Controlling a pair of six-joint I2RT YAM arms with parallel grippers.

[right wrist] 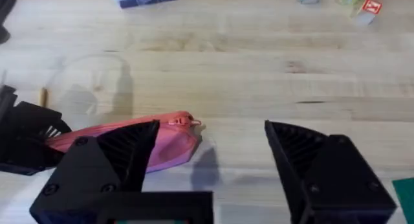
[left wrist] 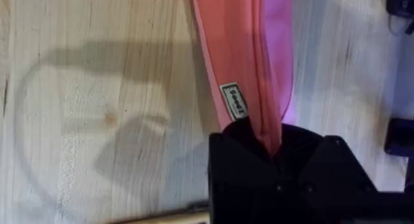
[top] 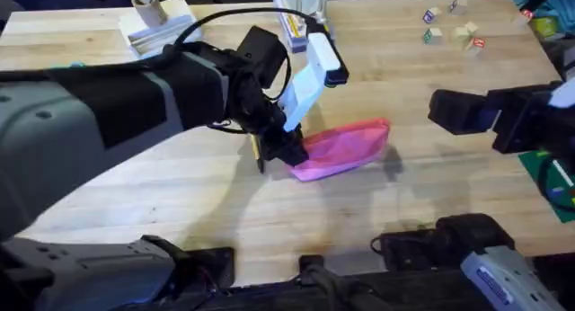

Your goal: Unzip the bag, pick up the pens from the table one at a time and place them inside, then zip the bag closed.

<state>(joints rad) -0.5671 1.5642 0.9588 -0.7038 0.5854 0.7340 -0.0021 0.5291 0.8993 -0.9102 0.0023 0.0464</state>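
- left gripper (top: 286, 147) clenched on the bag (top: 346, 147), at the bag's end nearest the left arm; in the left wrist view the pink fabric (left wrist: 242, 68) runs straight into the black fingers (left wrist: 304, 172) and that end is swallowed by them
- right gripper (right wrist: 210, 153) released, jaws spread wide, hanging off to the bag's far side, well apart from it, touching nothing
- bag held up by the left gripper, roughly mid-table, long axis pointing from the left gripper toward the right arm
- bag look: soft pink pouch, elongated; small white label with dark print (left wrist: 234, 101) on the side near the gripped end; zipper pull (right wrist: 187, 122) at the free end in the right wrist view
- hidden/unclear: zipper line mostly blocked by the right finger (right wrist: 123, 153) in the wrist view, so open vs closed — probably closed, can't confirm
- one pen (top: 257, 152): thin dark-tipped stick just beside the gripped end of the bag, mostly under the left arm; colour hard to read
- a tan stick end (left wrist: 174, 217) cut off at the edge of the left wrist view, just beside the fingers
- small coloured blocks (top: 454, 28) well beyond the bag, at the table's far side
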